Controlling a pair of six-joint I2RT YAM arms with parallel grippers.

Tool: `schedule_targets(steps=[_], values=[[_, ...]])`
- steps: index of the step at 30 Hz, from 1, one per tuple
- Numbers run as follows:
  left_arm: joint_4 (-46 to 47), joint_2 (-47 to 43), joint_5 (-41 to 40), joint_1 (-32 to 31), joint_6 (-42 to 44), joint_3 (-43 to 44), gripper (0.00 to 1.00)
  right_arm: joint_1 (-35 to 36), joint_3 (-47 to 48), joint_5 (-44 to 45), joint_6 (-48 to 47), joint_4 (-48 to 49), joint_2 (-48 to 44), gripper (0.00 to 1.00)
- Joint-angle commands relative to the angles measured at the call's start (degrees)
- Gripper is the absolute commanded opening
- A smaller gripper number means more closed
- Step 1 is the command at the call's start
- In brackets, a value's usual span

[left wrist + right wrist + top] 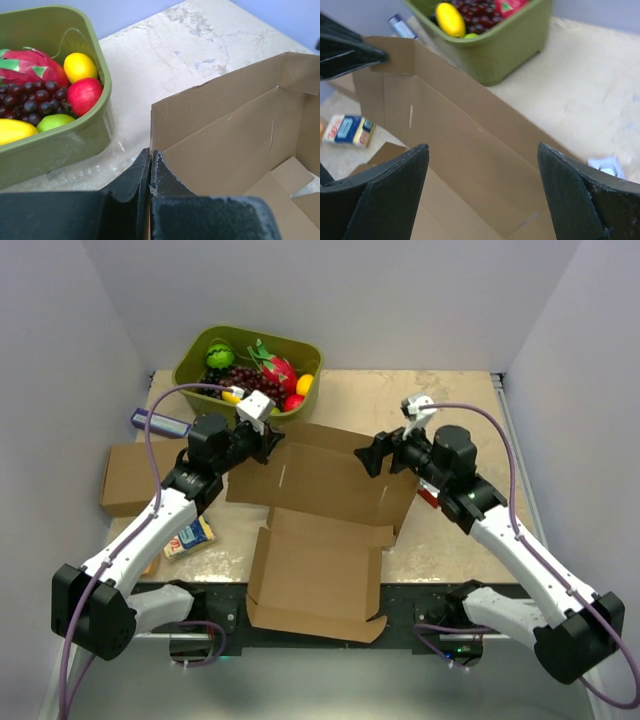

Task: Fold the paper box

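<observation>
Listing bench (455, 405) contents, left to right.

1. Second cardboard box (130, 475): laid flat at the left edge. A small printed packet (190, 536) is set just beside it, toward the near edge.
2. Green tub (200, 368) of fruit: far-left corner, close behind the raised cardboard wall.
3. Left claw (150, 161): closed, pinched on the left end of the upright wall of the paper box.
4. Paper box (320, 570): mid-bench and partly erected. One long wall is held upright, and a large flat panel is carried out over the near edge, between the arm bases.
5. Right claw (482, 150): jaws spread wide with nothing gripped, placed at the right end of the same wall. Contact cannot be told.

Hazards, as judged: the wall is secured by a single pinch, so a sideways pull could tear it at the crease or drag the box against the tub. The overhanging panel could lever the box off the near edge if the base is lifted. The wall could be crushed if the right claw is closed off the fold line.

Room: bare surface is offered toward the far-right corner and right edge. The left side is crowded.
</observation>
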Motion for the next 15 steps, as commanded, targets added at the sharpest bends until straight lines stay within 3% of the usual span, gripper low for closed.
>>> schedule_targets(steps=[1, 9, 15], values=[[1.1, -1.4, 6.7, 0.2, 4.7, -0.2, 0.00, 0.2, 11.0, -12.2, -17.3, 1.2, 5.9, 0.93], [1.3, -1.3, 8.5, 0.2, 5.5, -0.7, 0.00, 0.2, 23.6, -25.4, -24.5, -6.3, 20.4, 0.87], [3.1, -1.2, 9.3, 0.1, 4.9, -2.0, 0.00, 0.3, 25.4, -28.6, -29.1, -11.2, 25.6, 0.82]])
